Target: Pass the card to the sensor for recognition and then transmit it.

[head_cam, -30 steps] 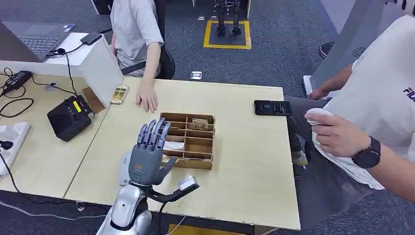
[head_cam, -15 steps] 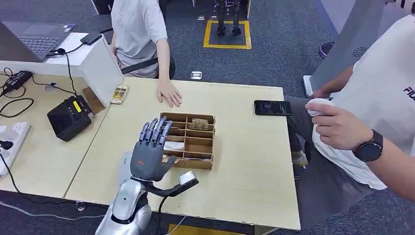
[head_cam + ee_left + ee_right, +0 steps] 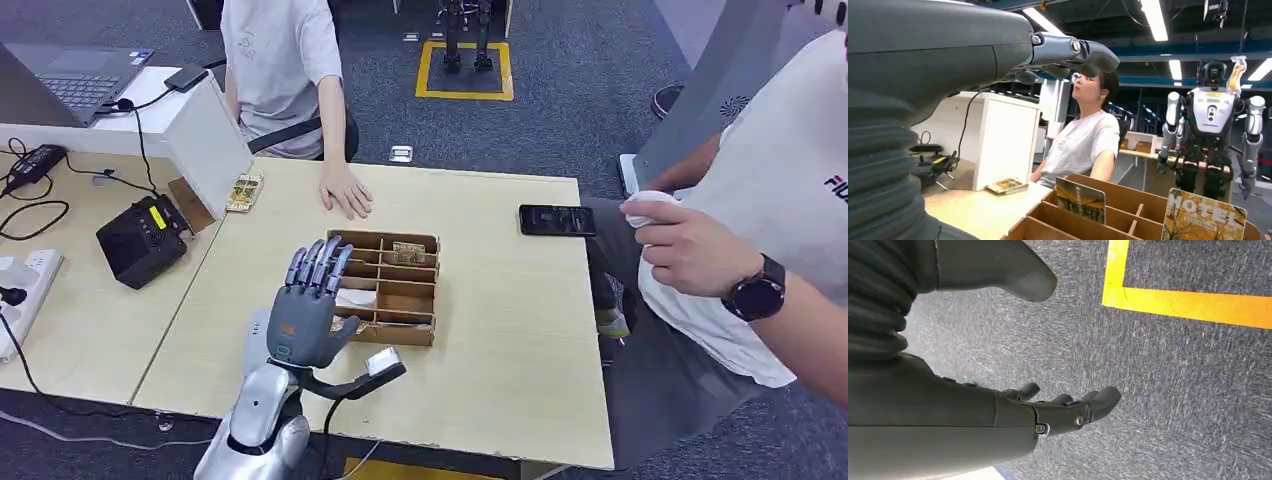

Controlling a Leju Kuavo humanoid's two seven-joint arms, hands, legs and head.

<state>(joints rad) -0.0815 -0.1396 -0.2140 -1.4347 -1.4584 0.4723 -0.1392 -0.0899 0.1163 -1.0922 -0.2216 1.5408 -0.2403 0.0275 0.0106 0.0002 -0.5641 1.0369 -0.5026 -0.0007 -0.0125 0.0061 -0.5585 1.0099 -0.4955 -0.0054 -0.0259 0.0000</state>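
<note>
One left hand [image 3: 308,310] fingers apart, empty, over box [image 3: 405,300], hiding its near-left slots, right hand [image 3: 998,415] loosely spread above floor [image 3: 1173,390], card [image 3: 408,252] upright.

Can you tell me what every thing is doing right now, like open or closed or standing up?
left hand: open, fingers spread, holds nothing, above the box's near left side.
right hand: open, holds nothing, hangs over the carpet.
wooden box: lidless, flat on the table.
cards: standing upright in the box's compartments.
phone: lying flat.
laptop: open.
</note>
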